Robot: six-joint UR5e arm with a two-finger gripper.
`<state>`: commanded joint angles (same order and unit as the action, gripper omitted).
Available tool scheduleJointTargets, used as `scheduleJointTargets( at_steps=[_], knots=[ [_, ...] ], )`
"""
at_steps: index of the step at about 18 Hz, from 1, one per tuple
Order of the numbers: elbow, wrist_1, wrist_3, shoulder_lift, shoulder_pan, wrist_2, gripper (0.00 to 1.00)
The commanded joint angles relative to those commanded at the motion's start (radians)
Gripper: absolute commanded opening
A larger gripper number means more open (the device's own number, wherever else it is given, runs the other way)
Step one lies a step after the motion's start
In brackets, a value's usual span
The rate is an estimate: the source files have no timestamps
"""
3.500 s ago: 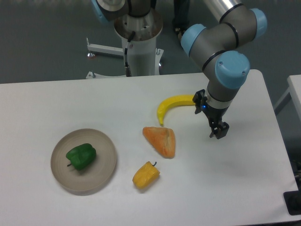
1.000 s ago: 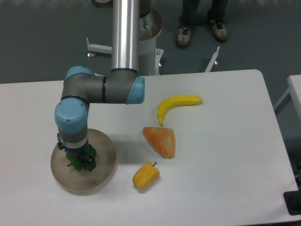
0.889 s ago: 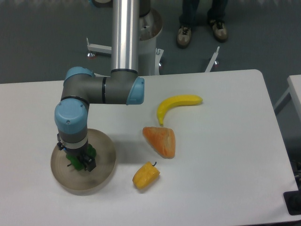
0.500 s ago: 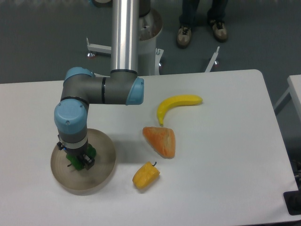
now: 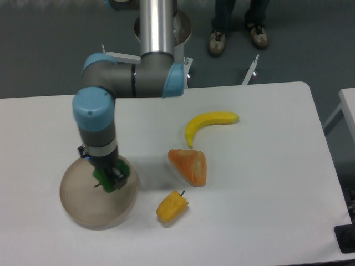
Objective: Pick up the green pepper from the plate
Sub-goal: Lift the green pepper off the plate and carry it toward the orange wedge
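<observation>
The green pepper (image 5: 105, 180) hangs a little above the round beige plate (image 5: 83, 205), over its right half, mostly covered by the fingers. My gripper (image 5: 110, 177) points straight down and is shut on it. The arm's blue and grey wrist rises directly above the gripper. The plate's dish is bare under and left of the pepper.
A yellow-orange pepper (image 5: 172, 206) lies just right of the plate. An orange wedge of food (image 5: 190, 165) sits at the table's middle, with a banana (image 5: 208, 124) behind it. The robot's base column (image 5: 159, 33) stands at the back edge.
The gripper has risen and shifted right with the green pepper in it, lifting it off the plate's middle. The arm's elbow swung right too.
</observation>
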<state>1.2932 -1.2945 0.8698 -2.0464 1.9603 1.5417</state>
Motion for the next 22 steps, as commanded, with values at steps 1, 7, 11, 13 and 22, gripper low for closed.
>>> scheduleJointTargets(
  at_steps=[1,7,11,13,22],
  knots=[
    [-0.002,-0.006,0.014,0.012,0.027,-0.002,0.17],
    [-0.002,-0.060,0.222,0.041,0.153,0.000,0.17],
    [0.008,-0.080,0.329,0.043,0.209,0.003,0.17],
    [0.014,-0.081,0.409,0.043,0.235,0.005,0.17],
    [0.017,-0.100,0.681,0.037,0.321,0.005,0.18]
  ],
)
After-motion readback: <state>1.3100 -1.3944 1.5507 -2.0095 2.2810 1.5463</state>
